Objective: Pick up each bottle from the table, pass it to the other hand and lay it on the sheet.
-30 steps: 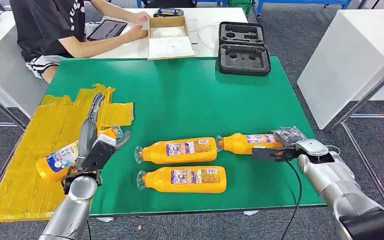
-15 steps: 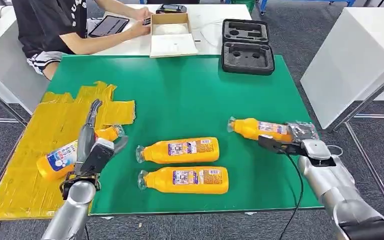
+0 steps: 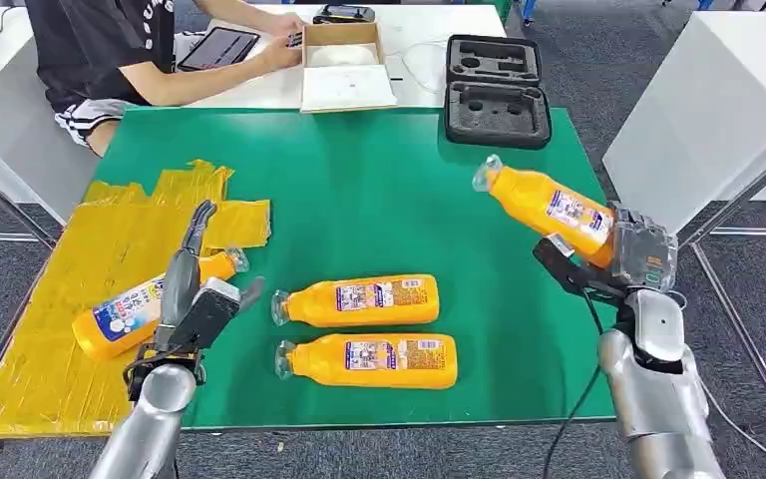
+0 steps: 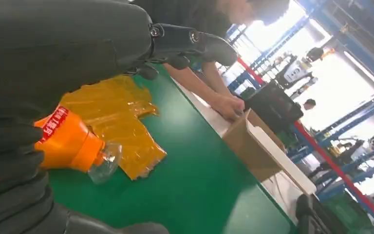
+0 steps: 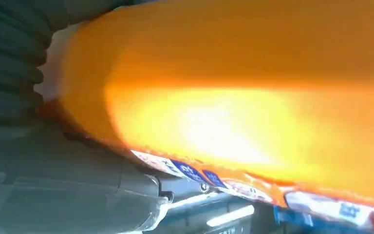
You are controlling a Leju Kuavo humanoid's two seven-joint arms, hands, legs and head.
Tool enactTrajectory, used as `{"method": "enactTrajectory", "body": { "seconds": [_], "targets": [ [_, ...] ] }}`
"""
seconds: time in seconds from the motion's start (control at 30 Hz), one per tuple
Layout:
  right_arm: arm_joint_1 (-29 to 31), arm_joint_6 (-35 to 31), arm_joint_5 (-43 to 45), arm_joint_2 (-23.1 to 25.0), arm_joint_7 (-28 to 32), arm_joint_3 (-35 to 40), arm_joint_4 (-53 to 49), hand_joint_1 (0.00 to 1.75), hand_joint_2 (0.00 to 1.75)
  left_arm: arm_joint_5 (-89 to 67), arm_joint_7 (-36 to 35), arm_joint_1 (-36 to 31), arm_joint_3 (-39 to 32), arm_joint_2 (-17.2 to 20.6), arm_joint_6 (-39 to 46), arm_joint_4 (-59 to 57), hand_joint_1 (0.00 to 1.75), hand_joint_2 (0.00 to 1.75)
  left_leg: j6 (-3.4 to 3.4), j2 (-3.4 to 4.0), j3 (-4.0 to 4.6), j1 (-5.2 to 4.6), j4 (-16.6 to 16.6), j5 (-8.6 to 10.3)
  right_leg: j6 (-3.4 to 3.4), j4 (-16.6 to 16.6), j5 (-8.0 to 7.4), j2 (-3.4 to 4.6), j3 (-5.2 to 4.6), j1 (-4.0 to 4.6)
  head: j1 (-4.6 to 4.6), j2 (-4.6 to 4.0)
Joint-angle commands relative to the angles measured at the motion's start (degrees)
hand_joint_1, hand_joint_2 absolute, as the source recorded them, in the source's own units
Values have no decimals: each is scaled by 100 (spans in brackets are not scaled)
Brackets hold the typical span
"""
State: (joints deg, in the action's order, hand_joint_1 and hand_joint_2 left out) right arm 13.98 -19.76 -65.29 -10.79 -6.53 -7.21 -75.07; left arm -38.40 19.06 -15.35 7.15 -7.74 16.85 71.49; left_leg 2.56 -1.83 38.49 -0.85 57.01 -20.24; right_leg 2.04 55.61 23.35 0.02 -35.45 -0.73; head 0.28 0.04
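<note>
So the right hand point(image 3: 626, 261) has a solid grasp around the fat base end of one orange bottle point(image 3: 544, 203), holding it up off the green table point(image 3: 379, 190) with the clear cap tilted up and pointing away toward the black foam case point(image 3: 497, 112). In the right wrist view it's basically a wall of orange right against the palm, so the grip looks deep, not a fingertip pinch. The left hand point(image 3: 191, 289) is spread and holding nothing, hovering over the bottle on the sheet point(image 3: 125, 311), which lies on the yellow sheet point(image 3: 70, 289) with its neck poking toward the green. Two more bottles point(image 3: 359, 300) lie side by side mid-table, well apart from either hand. If I were doing the handover, I'd bring the held bottle across above those two rather than through them, level it out so the neck half faces the left hand, and have the left one take the free part near the label. Don't let go on the right until the left has wrapped it properly; the thing looks slick and would probably roll if dropped.
</note>
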Motion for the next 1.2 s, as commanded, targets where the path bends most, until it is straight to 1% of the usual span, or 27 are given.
{"method": "enactTrajectory", "body": {
  "seconds": [0.03,0.07,0.1,0.13,0.17,0.2,0.23,0.33,0.37,0.4,0.43,0.47,0.53,0.57,0.63,0.67,0.7,0.83,0.9,0.93,0.97,1.0,1.07,1.1,1.13,1.17,1.2],
  "targets": [
    [-235,-594,2806,1308,2047,-18,-551,175,175,663,90,-369,553,40,-1117,-75,0,175,-16,16,-19,8,2,-12,-9,-4,8,7,21,9,-4,0],
    [-210,-549,3104,1400,2260,51,-529,175,175,797,65,-416,615,40,-1302,-61,0,175,-21,25,-31,9,6,-21,-12,-2,14,13,32,11,-2,0],
    [-161,-465,3408,1479,2485,162,-456,175,175,943,36,-482,694,43,-1501,-41,0,175,-16,22,-18,8,5,-15,-9,-1,9,12,21,9,0,0],
    [-134,-486,3411,1505,2499,195,-418,175,175,957,18,-507,711,37,-1514,-38,0,175,-21,33,-27,10,10,-22,-12,2,12,20,27,12,-2,0],
    [-134,-486,3411,1505,2499,195,-418,175,175,957,18,-507,711,37,-1514,-38,0,175,-13,23,-9,5,3,-9,-9,1,4,13,9,6,-2,0],
    [-134,-486,3411,1505,2499,195,-418,175,175,957,18,-507,711,37,-1514,-38,0,175,-21,30,-23,8,12,-20,-12,6,13,15,23,9,0,0],
    [-124,-483,3411,1489,2499,191,-417,175,175,957,18,-505,709,45,-1514,-39,0,175,-13,19,-10,4,2,-8,-9,0,4,9,10,4,-2,0],
    [-124,-484,3411,1460,2499,176,-415,175,175,957,18,-495,708,57,-1514,-44,0,175,-22,26,-30,6,10,-21,-13,5,16,10,31,6,0,0],
    [-118,-289,3741,1502,2656,206,-461,175,175,1049,34,-520,759,73,-1657,-48,0,175,-16,18,-19,3,3,-13,-10,1,10,6,21,3,-2,0],
    [-74,-85,3941,1571,2768,322,-380,175,175,1123,20,-577,821,53,-1793,-52,0,175,-33,35,-54,9,19,-39,-18,10,32,13,57,10,0,0],
    [-52,295,4338,1644,2906,447,-318,175,175,1270,-4,-632,874,35,-2008,-69,0,175,-14,17,-14,3,4,-11,-9,2,8,8,15,2,-2,0],
    [-42,530,4561,1682,2962,547,-269,175,175,1365,-15,-652,918,31,-2125,-69,0,175,-19,28,-24,4,10,-20,-12,6,14,15,24,4,-2,0],
    [-81,1198,5068,1663,3245,1009,-94,175,175,1701,-19,-741,1126,70,-2464,-103,0,175,-31,44,-47,9,21,-39,-18,12,28,25,48,10,0,0],
    [-102,1531,5268,1628,3348,1191,-25,175,175,1762,-13,-777,1216,95,-2530,-127,0,175,-19,27,-23,6,7,-18,-12,2,12,15,26,6,-2,0],
    [-104,1770,5317,1617,3443,1471,236,175,175,1923,-54,-871,1394,144,-2640,-217,0,175,-33,45,-53,11,15,-38,-20,6,26,25,54,13,-2,0],
    [-72,1811,5281,1603,3515,1606,360,175,175,1958,-85,-911,1480,183,-2620,-230,0,175,-21,28,-30,8,3,-17,-14,-2,11,14,32,9,-2,0],
    [-36,1905,5228,1583,3512,1731,451,175,175,1980,-88,-938,1525,194,-2616,-207,0,175,-35,42,-59,12,12,-37,-21,3,27,19,61,14,-2,0],
    [151,2144,5168,1619,3511,2047,776,175,175,2189,-180,-983,1722,258,-2804,87,0,175,-23,32,-36,12,11,-25,-14,1,17,15,40,15,0,0],
    [226,2422,5326,1604,3489,2145,911,175,175,2246,-221,-990,1870,297,-2829,199,0,175,-24,49,-38,13,14,-30,-14,3,17,32,38,16,-2,0],
    [226,2422,5326,1604,3489,2145,911,175,175,2246,-221,-990,1870,297,-2829,199,0,175,-16,36,-18,9,4,-16,-11,1,7,24,19,11,0,0],
    [219,2421,5326,1605,3490,2147,917,175,175,2246,-221,-991,1881,282,-2830,202,0,175,-21,36,-29,10,9,-23,-13,4,15,20,32,13,-2,0],
    [219,2421,5326,1605,3490,2147,917,175,175,2246,-221,-991,1881,282,-2830,202,0,175,-16,20,-15,9,2,-11,-11,0,8,8,18,10,0,0],
    [219,2421,5326,1605,3490,2147,917,175,175,2246,-221,-991,1881,282,-2830,202,0,175,-22,20,-32,10,8,-21,-14,2,18,5,37,10,0,0],
    [214,2427,5329,1595,3490,2144,921,175,175,2242,-218,-982,1883,295,-2830,193,0,175,-18,19,-20,8,6,-16,-12,2,12,10,24,8,0,0],
    [214,2427,5329,1595,3490,2144,921,175,175,2242,-218,-982,1883,295,-2830,193,0,175,-23,26,-33,8,9,-24,-15,4,19,14,37,9,0,0],
    [214,2427,5329,1595,3490,2144,921,175,175,2242,-218,-982,1883,295,-2830,193,0,175,-16,19,-17,5,2,-13,-11,0,9,12,20,5,0,0],
    [214,2427,5329,1595,3490,2144,921,175,175,2242,-218,-982,1883,295,-2830,193,0,175,-22,27,-32,8,9,-24,-15,3,17,15,36,9,0,0]
  ]
}}
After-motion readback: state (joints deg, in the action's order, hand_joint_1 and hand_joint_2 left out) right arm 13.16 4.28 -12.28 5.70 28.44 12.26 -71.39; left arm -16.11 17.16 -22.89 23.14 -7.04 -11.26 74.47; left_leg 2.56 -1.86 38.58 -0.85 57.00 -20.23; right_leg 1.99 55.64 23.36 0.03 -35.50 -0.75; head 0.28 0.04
